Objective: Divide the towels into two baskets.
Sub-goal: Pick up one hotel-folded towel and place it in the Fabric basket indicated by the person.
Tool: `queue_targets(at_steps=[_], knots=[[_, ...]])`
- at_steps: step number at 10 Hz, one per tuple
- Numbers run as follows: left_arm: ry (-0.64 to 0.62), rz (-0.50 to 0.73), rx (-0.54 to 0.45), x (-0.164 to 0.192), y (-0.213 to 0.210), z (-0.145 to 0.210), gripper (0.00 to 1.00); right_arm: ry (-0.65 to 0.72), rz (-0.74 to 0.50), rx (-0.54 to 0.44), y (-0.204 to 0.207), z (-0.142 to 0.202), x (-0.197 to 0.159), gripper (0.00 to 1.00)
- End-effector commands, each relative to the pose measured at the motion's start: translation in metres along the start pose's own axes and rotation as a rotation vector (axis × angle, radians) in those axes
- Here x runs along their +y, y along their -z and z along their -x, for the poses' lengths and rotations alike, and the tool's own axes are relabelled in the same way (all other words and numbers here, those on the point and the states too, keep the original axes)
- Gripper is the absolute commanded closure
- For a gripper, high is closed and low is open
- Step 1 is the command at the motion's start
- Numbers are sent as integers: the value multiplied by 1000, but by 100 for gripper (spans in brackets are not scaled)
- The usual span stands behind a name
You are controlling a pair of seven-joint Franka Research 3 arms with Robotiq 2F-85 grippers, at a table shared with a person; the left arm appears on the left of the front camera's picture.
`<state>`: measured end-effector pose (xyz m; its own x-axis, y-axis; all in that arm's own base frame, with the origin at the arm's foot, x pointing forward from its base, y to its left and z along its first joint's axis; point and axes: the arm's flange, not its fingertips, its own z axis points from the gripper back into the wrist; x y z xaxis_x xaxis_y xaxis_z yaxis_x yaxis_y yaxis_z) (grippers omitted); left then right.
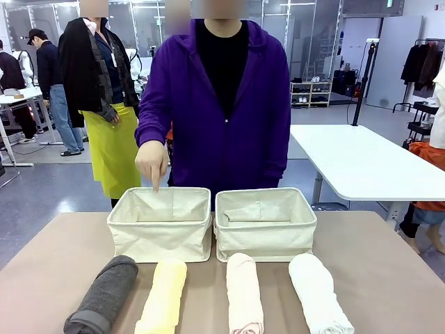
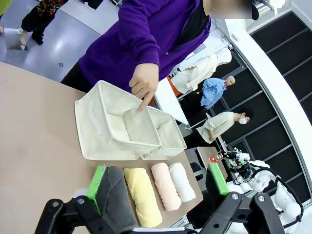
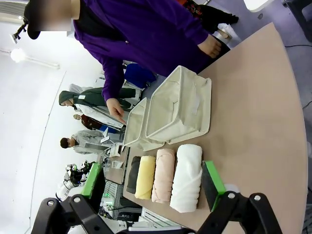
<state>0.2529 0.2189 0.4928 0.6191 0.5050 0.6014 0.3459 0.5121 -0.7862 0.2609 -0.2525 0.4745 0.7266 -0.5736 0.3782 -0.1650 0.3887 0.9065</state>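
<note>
towels (image 1: pixel 243 292): long axes toward baskets (image 1: pixel 160 240) | left gripper (image 2: pixel 157 179), right gripper (image 3: pixel 153 179): released, empty

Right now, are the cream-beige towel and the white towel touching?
Apart. The front view shows a strip of bare table between the cream-beige towel and the white towel.

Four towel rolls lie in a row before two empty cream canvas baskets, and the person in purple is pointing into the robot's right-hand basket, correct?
Not quite. The front view shows the person's hand pointing down into the left cream canvas basket, not the right cream canvas basket. The rest stands as you said it.
</note>
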Motion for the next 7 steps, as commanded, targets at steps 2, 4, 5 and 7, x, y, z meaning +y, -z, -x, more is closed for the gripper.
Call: queue_targets(at_steps=[2,4,5,7], knots=[[8,10,5,0,-3,0,0,-11,-6,4,-3,0,2,0],[8,10,5,0,-3,0,0,-11,-6,4,-3,0,2,0],[8,10,5,0,-3,0,0,-11,-6,4,-3,0,2,0],[0,0,0,0,0,0,0,-11,-6,4,-3,0,2,0]])
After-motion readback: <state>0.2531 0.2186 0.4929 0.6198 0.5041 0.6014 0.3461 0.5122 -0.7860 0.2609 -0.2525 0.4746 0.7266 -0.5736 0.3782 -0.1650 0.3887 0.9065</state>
